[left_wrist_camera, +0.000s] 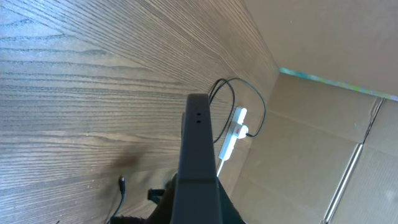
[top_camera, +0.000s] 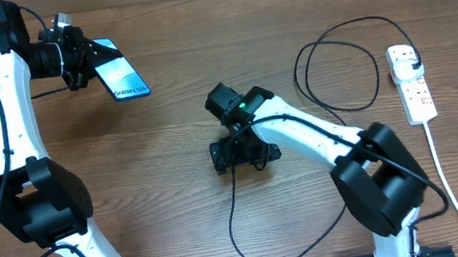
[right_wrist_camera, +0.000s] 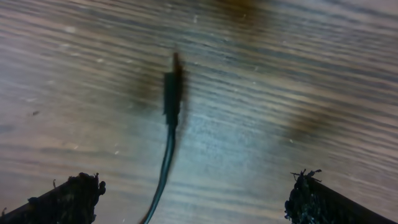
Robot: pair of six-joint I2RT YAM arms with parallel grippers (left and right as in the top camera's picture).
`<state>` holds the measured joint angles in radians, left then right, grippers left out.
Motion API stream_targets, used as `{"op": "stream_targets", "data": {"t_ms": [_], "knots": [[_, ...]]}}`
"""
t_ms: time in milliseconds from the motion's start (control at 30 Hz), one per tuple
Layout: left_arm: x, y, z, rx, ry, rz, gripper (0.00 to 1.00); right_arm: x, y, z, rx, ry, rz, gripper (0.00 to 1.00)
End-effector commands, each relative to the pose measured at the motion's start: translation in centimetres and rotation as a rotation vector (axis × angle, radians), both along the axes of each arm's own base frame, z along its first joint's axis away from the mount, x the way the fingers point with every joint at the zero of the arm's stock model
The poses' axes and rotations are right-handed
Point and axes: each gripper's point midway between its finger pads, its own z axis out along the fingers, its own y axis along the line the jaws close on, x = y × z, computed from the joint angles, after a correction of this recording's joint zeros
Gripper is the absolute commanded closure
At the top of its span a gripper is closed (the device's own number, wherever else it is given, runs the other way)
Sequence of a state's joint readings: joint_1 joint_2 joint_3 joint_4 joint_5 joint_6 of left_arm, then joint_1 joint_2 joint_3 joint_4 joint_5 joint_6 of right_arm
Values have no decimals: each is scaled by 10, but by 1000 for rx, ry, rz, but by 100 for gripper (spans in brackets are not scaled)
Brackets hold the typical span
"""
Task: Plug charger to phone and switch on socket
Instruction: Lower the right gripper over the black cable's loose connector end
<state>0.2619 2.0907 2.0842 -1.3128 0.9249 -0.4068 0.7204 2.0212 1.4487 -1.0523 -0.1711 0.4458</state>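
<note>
Right jaws spread wide; charger connector (right_wrist_camera: 171, 96) lies ahead, between (untouched).

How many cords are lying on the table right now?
2: the black charger cable looping from the socket toward the right gripper, and the socket's white cord along the right edge.
</note>
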Motion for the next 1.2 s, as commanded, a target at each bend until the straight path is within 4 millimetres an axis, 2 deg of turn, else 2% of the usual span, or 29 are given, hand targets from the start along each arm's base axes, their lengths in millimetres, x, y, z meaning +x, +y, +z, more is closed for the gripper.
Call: {"op": "stream_targets", "data": {"t_ms": [0, 67, 233, 300, 467, 600, 1167], "knots": [[-1, -7, 18, -21, -69, -37, 95, -5, -4, -23, -46, 43, -14, 0], [-1, -7, 18, -21, -70, -37, 96, -7, -6, -31, -61, 59, -14, 0], [-1, -7, 18, -20, -71, -38, 96, -8, -6, -33, -66, 65, -12, 7], [-1, -8, 18, -20, -70, -39, 96, -8, -6, -33, -65, 63, -9, 13], [-3, -8, 17, -22, -62, -41, 96, -4, -4, -41, -65, 54, 2, 38], [-4, -9, 17, -19, -65, -47, 96, -6, -6, -48, -75, 69, 7, 50], [-5, -9, 17, -19, -63, -52, 96, 1, 7, -46, -17, 45, 34, 54]]}}
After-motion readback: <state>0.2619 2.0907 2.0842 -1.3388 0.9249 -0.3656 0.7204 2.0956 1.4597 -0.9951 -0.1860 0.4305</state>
